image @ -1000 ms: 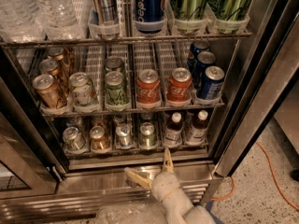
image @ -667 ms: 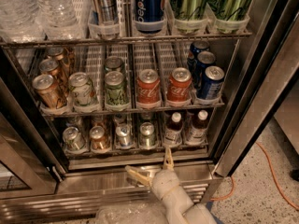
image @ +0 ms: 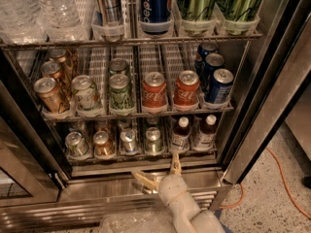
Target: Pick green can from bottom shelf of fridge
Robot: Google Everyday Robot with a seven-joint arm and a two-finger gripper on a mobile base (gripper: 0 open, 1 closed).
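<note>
The fridge (image: 272,106) stands open. Its bottom shelf (image: 146,157) is a low wire rack holding a row of cans and two bottles. The green can (image: 153,141) has a dark body and a silver top and stands fourth from the left. A silver-blue can (image: 129,141) is on its left and a brown bottle (image: 181,134) on its right. My gripper (image: 160,173) is open and empty. It is in front of the steel base panel, just below the shelf's front edge. One finger (image: 175,164) points up, just below and right of the green can.
The middle rack (image: 136,114) holds gold, green-and-white, red Coca-Cola (image: 154,91) and blue cans. Above it are water bottles (image: 58,8) and tall cans. The glass door (image: 24,178) stands open. An orange cable (image: 286,178) lies on the speckled floor at the right.
</note>
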